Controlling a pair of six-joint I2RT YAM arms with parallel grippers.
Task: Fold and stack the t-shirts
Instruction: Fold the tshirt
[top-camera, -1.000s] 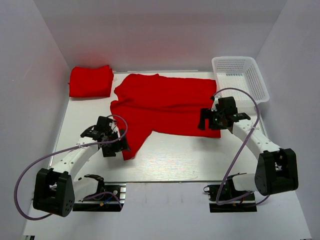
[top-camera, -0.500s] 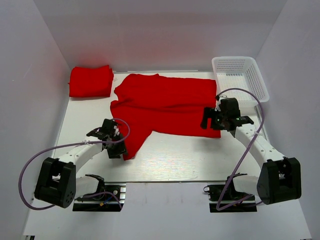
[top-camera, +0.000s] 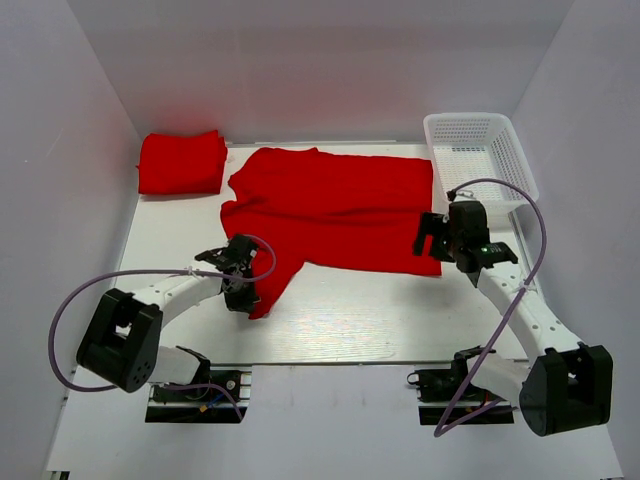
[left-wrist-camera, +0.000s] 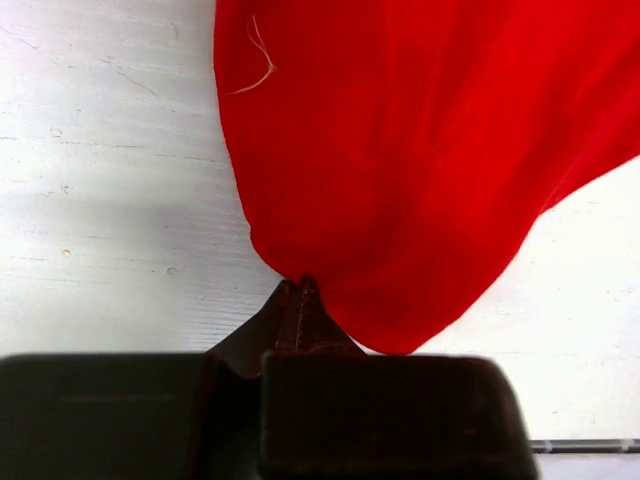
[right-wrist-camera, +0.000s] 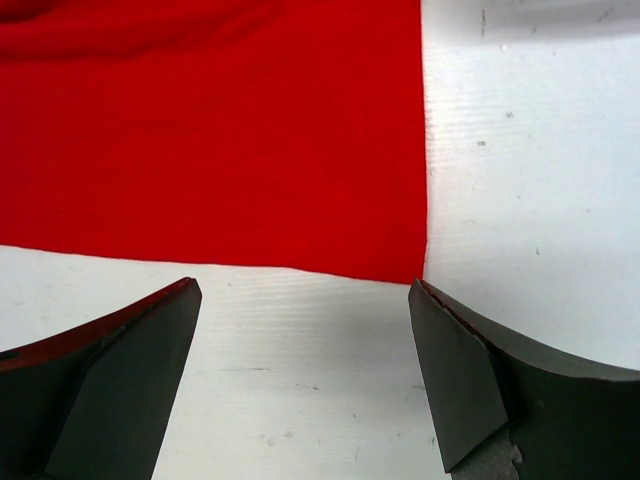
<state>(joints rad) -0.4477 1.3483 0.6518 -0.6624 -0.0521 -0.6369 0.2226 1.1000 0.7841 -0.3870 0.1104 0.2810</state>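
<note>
Left gripper (left-wrist-camera: 300, 288) clamps the near-left tip of the spread bright red fabric t-shirt (top-camera: 335, 205), long axis running left-right mid-table. Right gripper (right-wrist-camera: 302, 288), jaws spread wide, hovers at its near-right corner; the corner lies just beyond the jaws, ungripped.

table (top-camera: 350, 320): white | flat shirt (top-camera: 330, 205): red, spread mid-table, toward far edge | folded shirt (top-camera: 180, 162): red, far left corner | basket (top-camera: 468, 119): white mesh, far right corner

spread t-shirt (left-wrist-camera: 400, 150) cut by top edge, right pincer (right-wrist-camera: 303, 290) cropped below
</note>
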